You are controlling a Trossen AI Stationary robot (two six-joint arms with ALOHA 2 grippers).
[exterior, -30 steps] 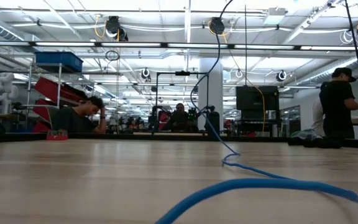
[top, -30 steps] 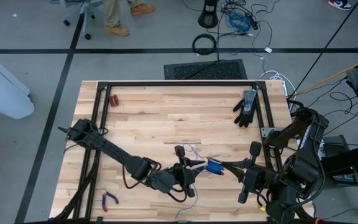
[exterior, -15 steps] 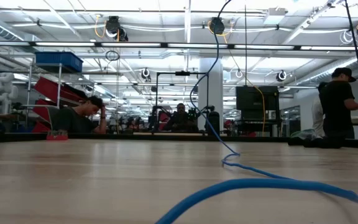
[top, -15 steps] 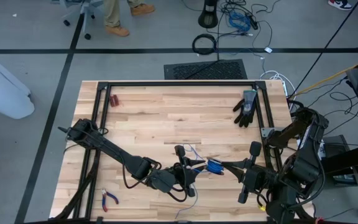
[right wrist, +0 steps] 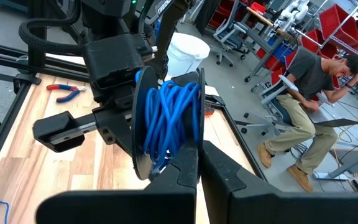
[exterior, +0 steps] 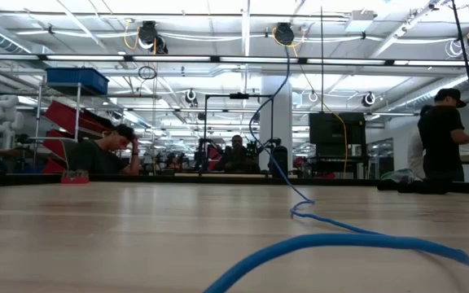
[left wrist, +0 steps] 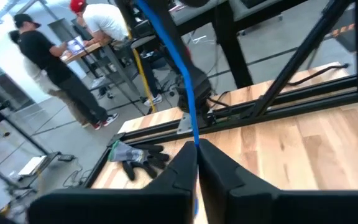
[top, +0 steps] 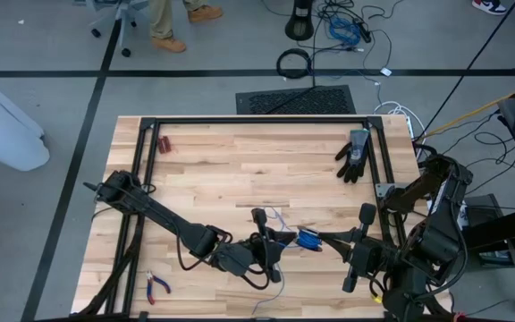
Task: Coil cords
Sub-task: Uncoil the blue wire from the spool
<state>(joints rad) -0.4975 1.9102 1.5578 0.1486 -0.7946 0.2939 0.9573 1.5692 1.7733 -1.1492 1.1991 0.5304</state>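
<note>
Held up well in front of the glove [top: 353, 154] on the desk [top: 240, 170], the blue, limp cord [top: 304, 238] is pinched by the clenched left claw [top: 274, 243], and its spool by the right claw [top: 322, 238].

I'm working in a large open robotics lab or workshop hall. My wooden bench [top: 240, 170] sits inside a black metal frame [top: 257, 120] on a grey concrete floor marked with black tape lines [top: 240, 72], with loose cables [top: 342, 27] lying about. Looking level across the bench, I see a high white ceiling with long light strips [exterior: 243, 32], overhead rails and hanging cords. Farther off stand shelving with red and blue bins [exterior: 76, 80], dark monitors [exterior: 336, 130] and other workstations. A seated person [exterior: 108, 150] leans on one hand, and another person [exterior: 442, 134] stands at a desk.
</note>
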